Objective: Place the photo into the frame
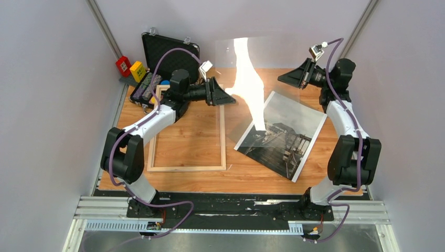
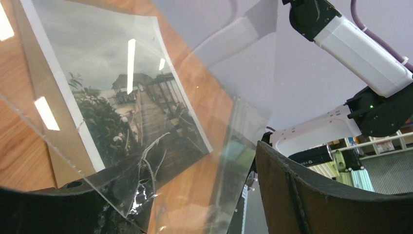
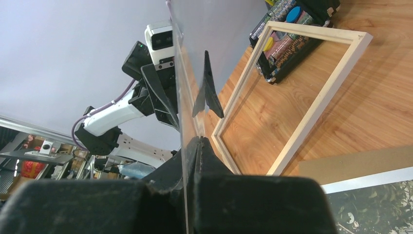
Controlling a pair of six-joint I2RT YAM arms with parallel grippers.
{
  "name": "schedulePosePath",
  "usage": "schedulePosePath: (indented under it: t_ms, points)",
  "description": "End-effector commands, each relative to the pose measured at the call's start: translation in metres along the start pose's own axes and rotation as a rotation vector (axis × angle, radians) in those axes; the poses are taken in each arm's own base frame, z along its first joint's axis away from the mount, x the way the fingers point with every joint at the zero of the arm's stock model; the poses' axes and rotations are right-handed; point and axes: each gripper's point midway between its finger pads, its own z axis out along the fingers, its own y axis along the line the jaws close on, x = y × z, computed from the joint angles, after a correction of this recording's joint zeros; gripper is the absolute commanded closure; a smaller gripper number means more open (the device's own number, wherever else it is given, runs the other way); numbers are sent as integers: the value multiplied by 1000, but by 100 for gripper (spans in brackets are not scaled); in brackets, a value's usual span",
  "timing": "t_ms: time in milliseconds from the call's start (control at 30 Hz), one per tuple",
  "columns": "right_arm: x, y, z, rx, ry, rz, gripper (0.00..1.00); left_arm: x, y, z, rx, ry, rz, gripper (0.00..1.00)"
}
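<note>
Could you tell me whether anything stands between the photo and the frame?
Yes. The clear pane hangs in the air over the gap between the photo and the frame. The right gripper pinches it, and the left gripper is open around its other edge.

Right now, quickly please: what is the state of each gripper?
Left gripper: open, one finger on each side of the clear pane, not clamped.
Right gripper: shut on the clear pane's edge.

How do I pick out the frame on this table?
Start at the wooden table and take its left half. The frame lies flat there: a pale wood rectangle with tabletop showing through, unlike the dark photo to its right.
</note>
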Motion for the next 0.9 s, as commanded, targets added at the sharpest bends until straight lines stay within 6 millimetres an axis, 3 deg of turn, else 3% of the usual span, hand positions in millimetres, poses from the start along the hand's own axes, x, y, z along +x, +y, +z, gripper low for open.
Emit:
schedulePosePath:
  t_ms: [0, 400, 767, 867]
  points:
    - [-6, 11, 2, -8, -35, -52, 100, -23, -23, -11, 34, -78, 65, 25]
    - [11, -4, 0, 2, -5, -40, 100, -37, -12, -20, 7, -114, 47, 52]
    - [18, -3, 7, -4, 12, -41, 100, -38, -8, -9, 31, -97, 14, 53]
    - [18, -3, 7, -4, 13, -43, 100, -35, -8, -7, 33, -88, 12, 57]
